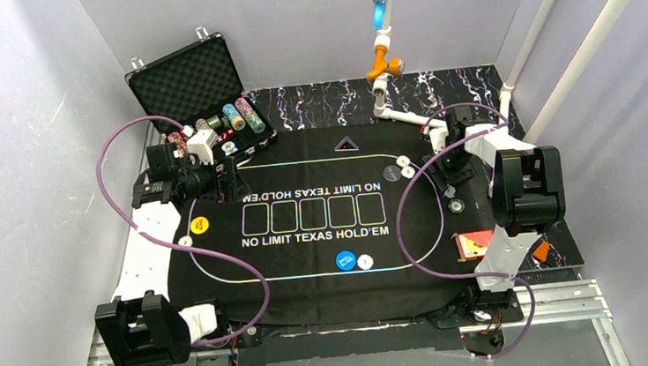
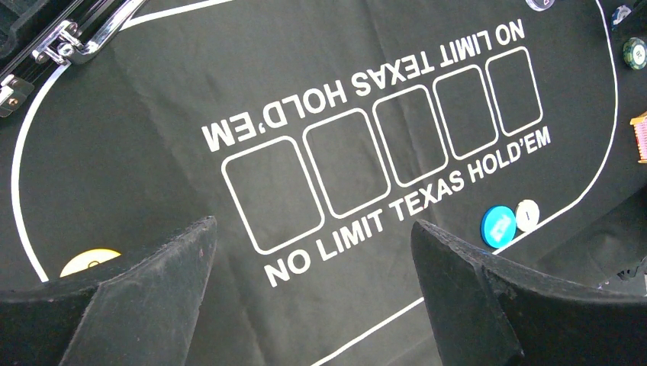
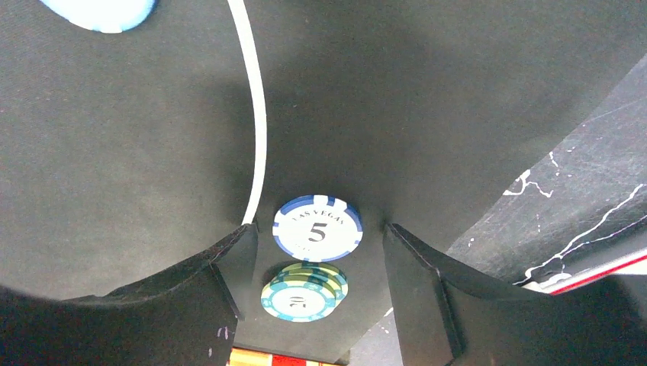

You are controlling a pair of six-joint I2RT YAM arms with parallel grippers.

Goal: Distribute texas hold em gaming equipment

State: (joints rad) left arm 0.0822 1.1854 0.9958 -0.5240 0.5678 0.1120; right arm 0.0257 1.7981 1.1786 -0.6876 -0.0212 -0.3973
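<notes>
The right pincer (image 3: pixel 318 232) stood spread over the mat (image 3: pixel 122 152), a blue "5" chip (image 3: pixel 317 227) lying between its fingers, untouched, green chips (image 3: pixel 303 293) just beside it. The left pincer (image 2: pixel 313 229) hung gaping above the mat, holding nothing, near a yellow button (image 2: pixel 497 226)

I read the case (image 1: pixel 190 80) at the far-left corner of the table (image 1: pixel 313 95), with stacked chips (image 1: pixel 239 115) in it. The mat (image 1: pixel 300 150) covers the centre. On it are a lone button (image 1: pixel 201 224) at left, paired buttons (image 1: pixel 346 260) side by side at the near edge, and two chips (image 3: pixel 317 227) at right. The deck (image 1: pixel 474 242) lies right of the mat.
</notes>
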